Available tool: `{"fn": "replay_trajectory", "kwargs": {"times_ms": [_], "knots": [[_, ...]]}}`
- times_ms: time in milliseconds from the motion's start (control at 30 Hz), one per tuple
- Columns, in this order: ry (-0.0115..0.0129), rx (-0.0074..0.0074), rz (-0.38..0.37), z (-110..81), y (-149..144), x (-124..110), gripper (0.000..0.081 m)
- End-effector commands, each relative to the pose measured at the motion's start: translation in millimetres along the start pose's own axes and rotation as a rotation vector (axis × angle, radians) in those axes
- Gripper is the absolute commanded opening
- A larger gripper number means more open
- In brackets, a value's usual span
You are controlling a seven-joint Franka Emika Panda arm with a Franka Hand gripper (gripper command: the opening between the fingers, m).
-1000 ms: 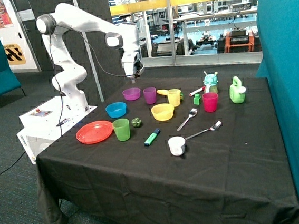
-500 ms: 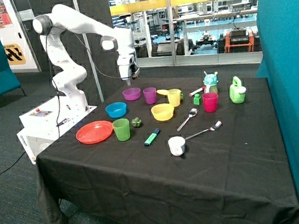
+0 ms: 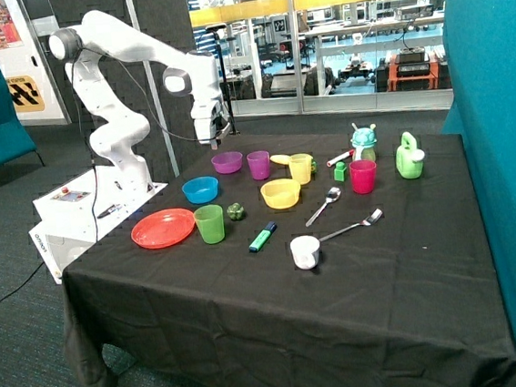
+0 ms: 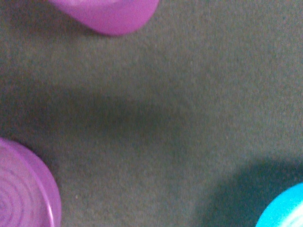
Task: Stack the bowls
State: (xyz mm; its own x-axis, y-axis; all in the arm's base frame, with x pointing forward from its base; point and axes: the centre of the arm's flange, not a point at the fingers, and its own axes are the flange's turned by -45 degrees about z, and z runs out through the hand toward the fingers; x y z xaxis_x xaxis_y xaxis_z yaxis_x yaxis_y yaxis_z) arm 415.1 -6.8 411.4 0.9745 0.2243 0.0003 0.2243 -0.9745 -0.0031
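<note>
Three bowls stand apart on the black table, none stacked. The blue bowl (image 3: 200, 189) is nearest the robot base, the purple bowl (image 3: 227, 162) is behind it, and the yellow bowl (image 3: 281, 192) is toward the table's middle. My gripper (image 3: 214, 144) hangs above the table's back edge, beside the purple bowl and above and behind the blue one, holding nothing that I can see. The wrist view shows bare cloth with the purple bowl's rim (image 4: 23, 189), the blue bowl's rim (image 4: 284, 210) and a purple cup (image 4: 109, 14) at its edges.
A purple cup (image 3: 258, 164) stands next to the purple bowl. A red-orange plate (image 3: 163, 228) and a green cup (image 3: 210, 224) sit in front of the blue bowl. A yellow cup (image 3: 301, 167), pink cup (image 3: 362, 176), spoon, fork, white cup (image 3: 305, 251) and a green marker (image 3: 262, 237) lie further out.
My arm has swung from over the purple bowl toward the robot base side, now nearer the blue bowl. The bowls have not moved.
</note>
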Motion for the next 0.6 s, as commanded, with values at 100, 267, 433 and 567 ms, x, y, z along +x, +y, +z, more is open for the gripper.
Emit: {"fn": "replay_trajectory", "kwargs": {"times_ms": [100, 267, 433, 567], "knots": [[-0.0003, -0.0031, -0.021, 8.0, 2.1, -24.3, 0.0261], [-0.0004, -0.0031, -0.056, 9.4, -8.0, -23.7, 0.0263], [-0.0005, -0.0031, -0.121, 12.1, -30.3, -22.1, 0.0275], [-0.0005, -0.0031, -0.154, 14.8, -44.7, -21.3, 0.0271]]}}
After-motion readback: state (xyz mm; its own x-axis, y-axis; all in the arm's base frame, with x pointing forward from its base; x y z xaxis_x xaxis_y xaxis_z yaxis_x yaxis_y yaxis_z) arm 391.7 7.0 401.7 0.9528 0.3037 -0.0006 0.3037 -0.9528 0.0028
